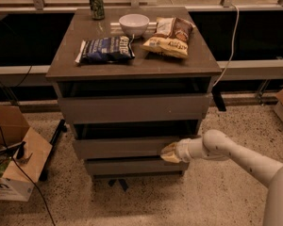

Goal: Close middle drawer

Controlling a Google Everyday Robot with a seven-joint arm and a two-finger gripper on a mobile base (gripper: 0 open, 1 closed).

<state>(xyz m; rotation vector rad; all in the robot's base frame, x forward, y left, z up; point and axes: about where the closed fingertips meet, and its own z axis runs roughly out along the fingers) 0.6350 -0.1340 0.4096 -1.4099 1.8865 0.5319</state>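
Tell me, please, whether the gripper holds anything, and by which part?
Nothing appears held; the gripper rests against the middle drawer, at its front's right end.

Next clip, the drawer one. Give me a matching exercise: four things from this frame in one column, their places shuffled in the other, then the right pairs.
Things
1. green can
2. white bowl
3. blue chip bag
4. gripper

Places
A. at the right end of the middle drawer front
B. back left corner of the cabinet top
C. front left of the cabinet top
D. back middle of the cabinet top

Pairs: 1-B, 2-D, 3-C, 4-A
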